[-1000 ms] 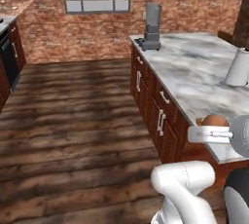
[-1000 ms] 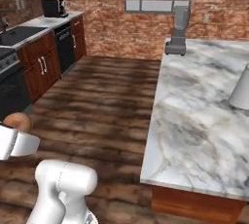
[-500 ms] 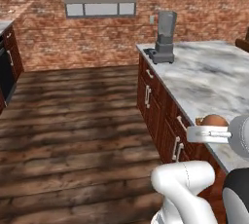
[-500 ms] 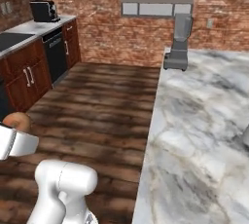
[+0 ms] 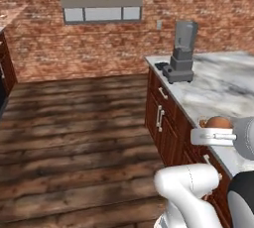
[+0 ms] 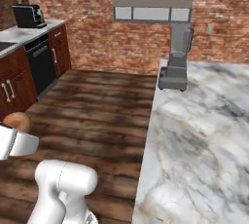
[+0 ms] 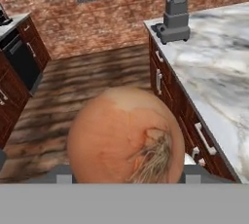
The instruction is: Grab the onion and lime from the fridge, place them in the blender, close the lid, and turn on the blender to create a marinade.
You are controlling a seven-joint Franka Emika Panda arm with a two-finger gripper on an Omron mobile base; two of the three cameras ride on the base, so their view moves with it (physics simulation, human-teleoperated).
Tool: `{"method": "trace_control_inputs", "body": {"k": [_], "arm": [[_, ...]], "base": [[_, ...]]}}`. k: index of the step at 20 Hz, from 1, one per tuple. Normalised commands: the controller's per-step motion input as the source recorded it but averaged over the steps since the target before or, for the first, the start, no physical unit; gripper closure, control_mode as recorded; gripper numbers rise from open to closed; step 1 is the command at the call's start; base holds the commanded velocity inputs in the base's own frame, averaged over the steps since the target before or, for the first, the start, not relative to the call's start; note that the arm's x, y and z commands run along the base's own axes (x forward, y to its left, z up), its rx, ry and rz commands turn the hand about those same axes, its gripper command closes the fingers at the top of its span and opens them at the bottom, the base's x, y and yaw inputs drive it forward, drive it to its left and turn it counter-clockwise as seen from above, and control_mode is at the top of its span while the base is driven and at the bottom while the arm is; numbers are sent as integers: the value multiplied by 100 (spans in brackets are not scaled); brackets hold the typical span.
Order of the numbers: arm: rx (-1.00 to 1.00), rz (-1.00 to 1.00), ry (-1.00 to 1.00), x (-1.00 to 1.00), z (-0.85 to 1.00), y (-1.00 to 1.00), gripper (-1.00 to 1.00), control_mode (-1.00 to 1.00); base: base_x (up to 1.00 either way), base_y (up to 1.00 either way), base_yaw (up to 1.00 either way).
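Onion: the onion [image 7: 125, 135] is sitting big and round in the hand view, orange-brown and smooth-skinned, with a pale tuft of dry roots fanning out low on its right side; it is peeking over the white hand in the left base view [image 5: 219, 122] and the right base view [image 6: 17, 121].
Gripper: the gripper [image 7: 125, 172] is pinching the onion between its two dark fingertips, jaws standing wide around the ball.
Blender: the blender [image 5: 181, 53] is standing upright near the far corner of the surface, dark grey square base below, clear grey squarish jar above; the right base view is showing it [image 6: 177, 58] close to the surface's left edge.
Lid: a flat black shape that looks like the lid [image 5: 161, 65] is lying on the surface just beside the blender's base, right at the corner edge.
Surface: the surface [image 6: 204, 135] is stretching out in glossy white-grey veined marble, with plenty of bare room between the blender and the near end.
Cupboards: red-brown wooden cupboard fronts [image 5: 168, 123] with metal handles are running below the surface edge.
Floor: the dark plank floor [image 5: 74, 138] is lying wide open beside the island.
Wall: a rough red brick wall [image 5: 34, 38] is closing the far end.
Arm: the white arm is folding at its rounded elbow low in both base views, holding the hand level at surface height, beside the near edge.
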Motion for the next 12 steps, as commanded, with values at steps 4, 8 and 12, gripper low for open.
{"method": "trace_control_inputs", "body": {"k": [4, 8, 12], "arm": [[0, 0, 0, 0, 0, 0, 100, 100], [0, 0, 0, 0, 0, 0, 100, 100], [0, 0, 0, 0, 0, 0, 100, 100]], "base": [[100, 5, -17], [100, 21, -23], [100, 27, -25]]}}
